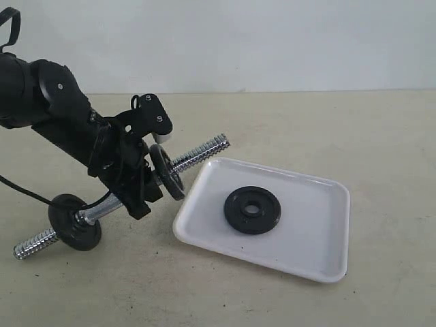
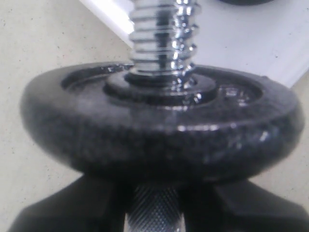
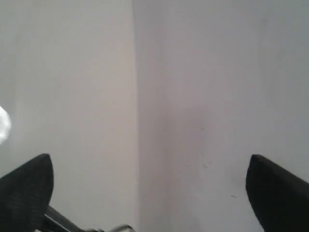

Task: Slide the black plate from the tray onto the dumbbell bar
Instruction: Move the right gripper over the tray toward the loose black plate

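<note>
Chrome bar (image 1: 201,152) clamped at mid-length in my closed left hand (image 1: 131,193), tilted, its threaded end pointing toward the tray (image 1: 320,262). One disc (image 2: 159,130) sits on the thread against that hand. The black plate (image 1: 252,210) lies flat in the tray. Right hand (image 3: 152,191) gapes wide, empty. I would hold the bar steady and square the hole to the thread before pushing.

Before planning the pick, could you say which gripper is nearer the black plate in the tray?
Left. The left gripper clamps the dumbbell bar beside the tray holding the black plate; the right gripper faces blank wall, outside the exterior view.
</note>
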Robot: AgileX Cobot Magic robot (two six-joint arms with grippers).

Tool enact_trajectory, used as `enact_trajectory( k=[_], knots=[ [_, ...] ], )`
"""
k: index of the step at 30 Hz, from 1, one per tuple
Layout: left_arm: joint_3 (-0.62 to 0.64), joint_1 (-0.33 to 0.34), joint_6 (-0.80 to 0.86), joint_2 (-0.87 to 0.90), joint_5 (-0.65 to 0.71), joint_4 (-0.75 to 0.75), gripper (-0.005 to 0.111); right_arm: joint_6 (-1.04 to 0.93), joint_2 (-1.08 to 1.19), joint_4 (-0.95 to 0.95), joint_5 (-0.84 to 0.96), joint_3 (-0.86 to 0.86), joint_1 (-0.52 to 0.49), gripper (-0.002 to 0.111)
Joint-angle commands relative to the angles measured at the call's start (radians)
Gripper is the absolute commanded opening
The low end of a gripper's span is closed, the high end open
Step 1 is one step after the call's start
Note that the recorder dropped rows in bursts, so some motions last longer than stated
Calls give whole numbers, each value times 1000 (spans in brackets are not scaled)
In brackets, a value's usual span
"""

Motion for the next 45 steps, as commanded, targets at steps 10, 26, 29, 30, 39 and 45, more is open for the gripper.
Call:
enact_trajectory(
  k=[10,26,29,30,39,45],
  knots=[
    [-23,-4,12,-54,-67,-47,4,251,919,-649,30,-356,-3,105],
    [-23,-4,12,-54,-67,-47,4,-714,1103,-649,1116,-393,-3,105],
    [-23,-4,12,-54,-67,-47,4,-627,1103,-438,1231,-402,-3,105],
    [-23,-4,12,-54,-67,-47,4,-654,1103,-304,1242,-404,-3,105],
    [-23,-4,12,-54,-67,-47,4,-1934,1144,1262,1482,-404,-3,105],
    [-23,-4,12,-54,-64,-47,4,-2312,1126,1896,1395,-408,-3,105]
  ],
)
